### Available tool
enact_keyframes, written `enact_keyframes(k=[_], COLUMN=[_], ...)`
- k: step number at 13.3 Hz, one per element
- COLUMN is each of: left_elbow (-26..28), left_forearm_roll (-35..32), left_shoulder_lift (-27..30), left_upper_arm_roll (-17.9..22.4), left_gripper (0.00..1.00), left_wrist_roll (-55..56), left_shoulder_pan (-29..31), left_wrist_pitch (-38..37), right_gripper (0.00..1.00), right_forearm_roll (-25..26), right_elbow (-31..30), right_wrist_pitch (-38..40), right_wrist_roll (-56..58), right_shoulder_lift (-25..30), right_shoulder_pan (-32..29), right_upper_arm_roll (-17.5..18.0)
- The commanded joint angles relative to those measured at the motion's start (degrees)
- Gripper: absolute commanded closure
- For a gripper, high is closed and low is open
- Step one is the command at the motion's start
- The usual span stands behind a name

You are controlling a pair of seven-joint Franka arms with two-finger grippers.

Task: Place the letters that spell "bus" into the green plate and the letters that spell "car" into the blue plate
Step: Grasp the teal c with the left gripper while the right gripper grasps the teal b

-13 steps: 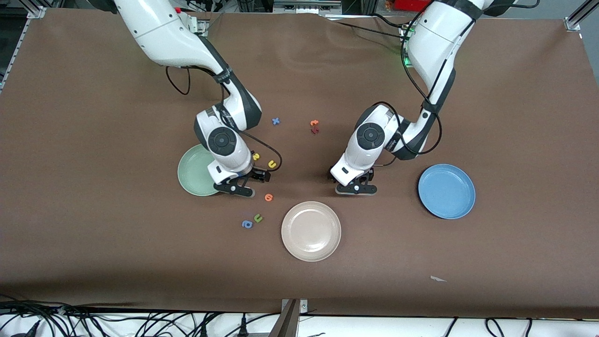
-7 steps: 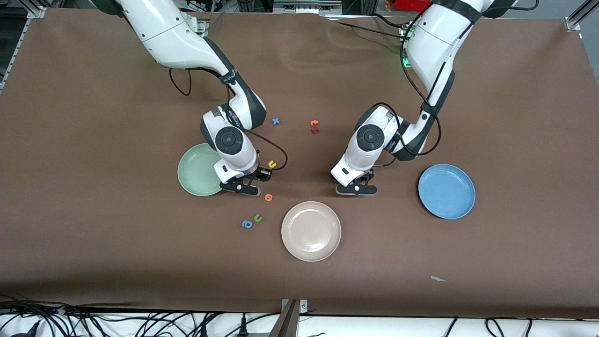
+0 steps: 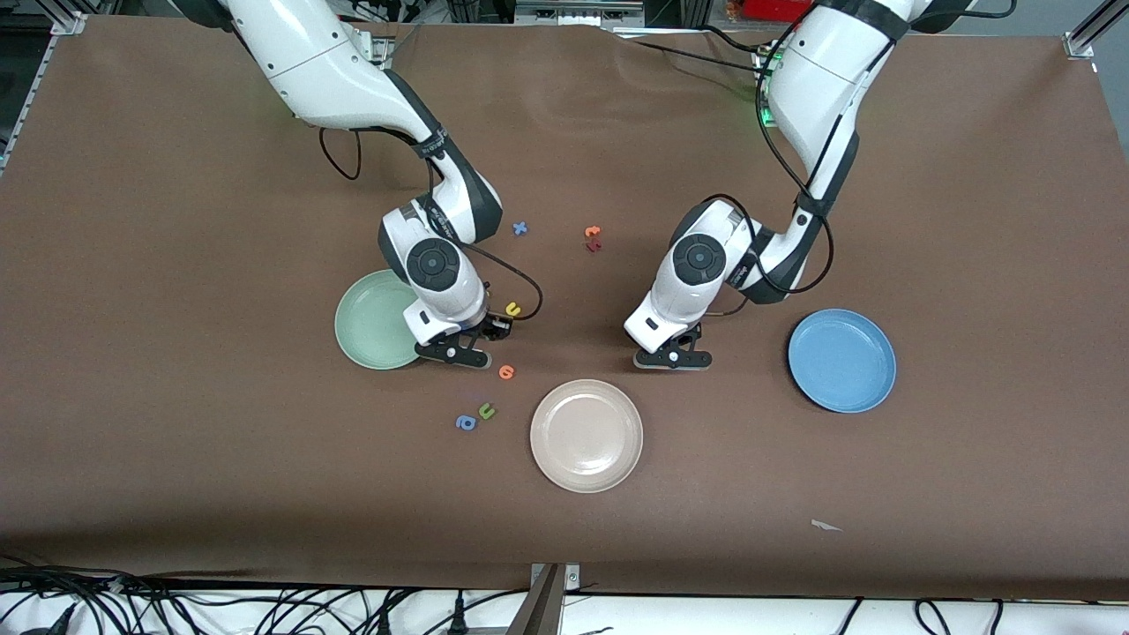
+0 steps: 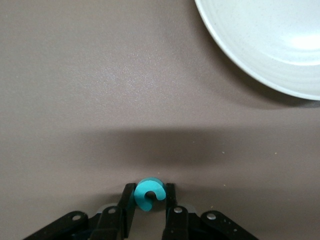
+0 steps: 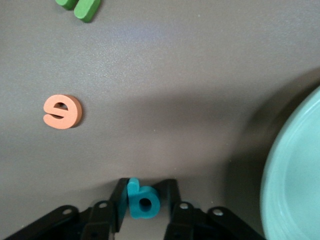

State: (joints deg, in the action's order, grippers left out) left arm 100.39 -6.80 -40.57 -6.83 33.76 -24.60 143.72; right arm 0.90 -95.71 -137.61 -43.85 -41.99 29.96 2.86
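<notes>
Right gripper (image 5: 145, 202) clamps the teal foam "b" (image 5: 142, 199) beside the mint-green plate (image 3: 375, 319); left gripper (image 4: 149, 202) pinches the teal "c" (image 4: 148, 192) on the brown table (image 3: 176, 265). Lift both straight up, gently.

A high front camera faces me across the desk (image 3: 176, 441). My wrist cameras look closely down; the left probably shares the beige-white plate (image 4: 270, 45) with it.

Reaching down to the table with both arms, wrists bent low. Pinching a teal letter between the fingers of the left gripper (image 4: 149, 207); doing likewise with the right gripper (image 5: 145, 202).
</notes>
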Motion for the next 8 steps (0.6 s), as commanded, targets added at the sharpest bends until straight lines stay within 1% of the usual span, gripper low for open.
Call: enact_keyframes(k=[1,2,4,6,8], left_elbow=[-0.5,-0.5,-1.9,-3.2,-5.9], left_forearm_roll=[-3.4,-3.4,-3.4,-3.4,-3.4], left_shoulder_lift=[-1.0,-1.0,-0.4,0.3,1.5], left_upper_arm_roll=[0.3,0.3,0.4,0.4,0.2], left_gripper=[0.79,0.8,0.84,0.84,0.84], left_wrist_roll=[0.4,0.3,0.6,-1.8,-4.7], left_shoulder_pan=[0.1,0.2,0.5,1.8,3.3], left_wrist_pitch=[0.0,-0.1,-1.3,-4.8,-11.9], right_gripper=[0.84,0.89,0.91,0.93,0.92], right_forearm_roll=[0.5,0.5,0.5,0.5,0.5], right_elbow=[0.5,0.5,0.8,0.9,1.0], right_wrist_pitch=[0.2,0.2,0.2,0.3,0.3], right_wrist_roll=[1.0,1.1,1.1,1.1,1.2], right_shoulder_lift=[-0.9,-0.8,-0.6,-0.2,1.6], right_shoulder_pan=[0.8,0.7,0.7,0.6,0.4], right_upper_arm_roll=[-0.3,-0.3,-0.3,-0.3,-0.8])
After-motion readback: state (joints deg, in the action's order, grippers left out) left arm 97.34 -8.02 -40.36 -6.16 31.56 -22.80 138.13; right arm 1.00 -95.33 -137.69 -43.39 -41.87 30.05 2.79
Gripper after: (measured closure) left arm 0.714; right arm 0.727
